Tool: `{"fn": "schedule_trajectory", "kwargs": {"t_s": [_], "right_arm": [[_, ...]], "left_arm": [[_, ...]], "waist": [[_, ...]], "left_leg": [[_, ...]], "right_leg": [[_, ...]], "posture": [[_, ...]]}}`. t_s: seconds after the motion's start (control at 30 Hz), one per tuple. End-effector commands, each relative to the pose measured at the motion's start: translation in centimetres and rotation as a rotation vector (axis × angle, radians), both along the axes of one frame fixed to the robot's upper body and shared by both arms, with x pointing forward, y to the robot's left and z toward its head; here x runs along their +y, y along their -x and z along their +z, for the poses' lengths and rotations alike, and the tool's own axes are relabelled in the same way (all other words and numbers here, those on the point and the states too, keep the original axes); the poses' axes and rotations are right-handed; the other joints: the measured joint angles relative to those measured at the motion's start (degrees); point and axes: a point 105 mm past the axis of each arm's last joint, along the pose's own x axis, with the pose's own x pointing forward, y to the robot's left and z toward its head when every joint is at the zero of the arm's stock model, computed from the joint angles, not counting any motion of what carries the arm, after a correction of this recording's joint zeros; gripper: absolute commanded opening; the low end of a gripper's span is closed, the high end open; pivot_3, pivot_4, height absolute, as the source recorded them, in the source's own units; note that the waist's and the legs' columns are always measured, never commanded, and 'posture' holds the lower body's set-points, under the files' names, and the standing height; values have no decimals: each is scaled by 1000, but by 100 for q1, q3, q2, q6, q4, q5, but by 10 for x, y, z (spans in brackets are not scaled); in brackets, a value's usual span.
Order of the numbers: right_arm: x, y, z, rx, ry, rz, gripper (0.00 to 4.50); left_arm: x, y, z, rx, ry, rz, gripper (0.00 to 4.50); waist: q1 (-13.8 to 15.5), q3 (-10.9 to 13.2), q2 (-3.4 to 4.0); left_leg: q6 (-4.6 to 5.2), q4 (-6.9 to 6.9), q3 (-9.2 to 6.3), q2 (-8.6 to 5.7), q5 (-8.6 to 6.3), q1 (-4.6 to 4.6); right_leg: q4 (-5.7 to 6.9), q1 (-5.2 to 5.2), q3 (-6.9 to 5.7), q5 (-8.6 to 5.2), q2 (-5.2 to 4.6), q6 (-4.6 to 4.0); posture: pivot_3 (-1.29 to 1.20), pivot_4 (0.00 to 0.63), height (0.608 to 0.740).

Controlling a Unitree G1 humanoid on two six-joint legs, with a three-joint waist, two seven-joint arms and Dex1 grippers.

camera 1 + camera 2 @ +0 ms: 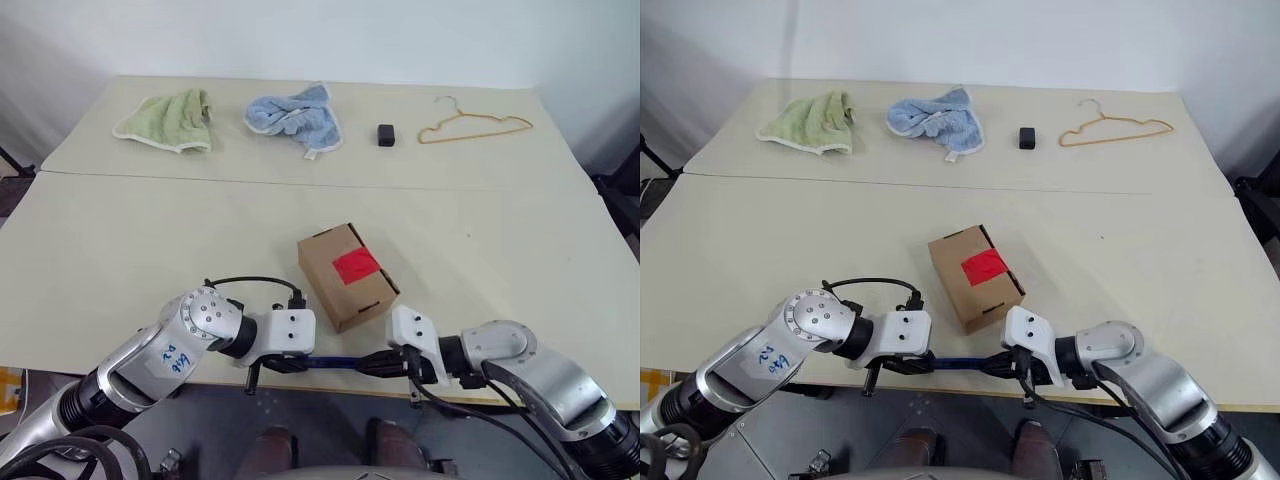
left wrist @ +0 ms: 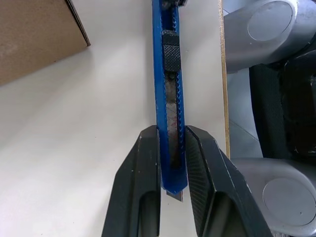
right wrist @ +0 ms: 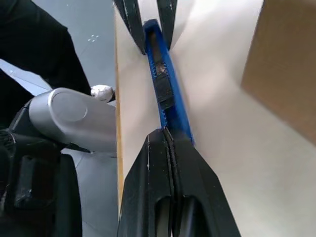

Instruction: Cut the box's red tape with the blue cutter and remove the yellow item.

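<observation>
Blue cutter level between both tools (blade end left), along table edge

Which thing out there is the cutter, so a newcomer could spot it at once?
Start at the brown box near the table's near edge. Just in front of it, the blue cutter is held by the left gripper alone, with the right gripper's shut tips against it. It is the only slim blue stick there.

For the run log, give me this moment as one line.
left gripper: shut on cutter | right gripper: shut empty, tips against cutter | box: taped, uncut
</observation>
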Motion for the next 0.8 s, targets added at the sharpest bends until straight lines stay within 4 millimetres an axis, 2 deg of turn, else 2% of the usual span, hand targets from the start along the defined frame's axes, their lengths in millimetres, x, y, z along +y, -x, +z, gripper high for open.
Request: {"fn": "schedule_trajectory", "kwargs": {"t_s": [0.03, 0.53, 0.8], "right_arm": [[3, 3, 3, -14, -8, 15, 30], [25, -4, -4, -7, -28, 16, 30], [30, -3, -4, -1, -36, 23, 30]], "left_arm": [[-5, 4, -2, 13, 9, -25, 446], [-4, 4, -1, 12, 5, -18, 446], [-5, 4, -1, 11, 5, -15, 446]], "waist": [[4, 0, 0], [-4, -1, -1], [-7, -1, -1]], "left_leg": [[0, 0, 0, 0, 0, 0], [-1, 0, -1, 1, 0, 1], [-1, 0, -1, 1, 1, 3]], "right_leg": [[0, 0, 0, 0, 0, 0], [1, 0, 0, 0, 0, 0], [3, 0, 0, 0, 0, 0]], "posture": [[0, 150, 740], [0, 150, 740], [0, 150, 740]]}}
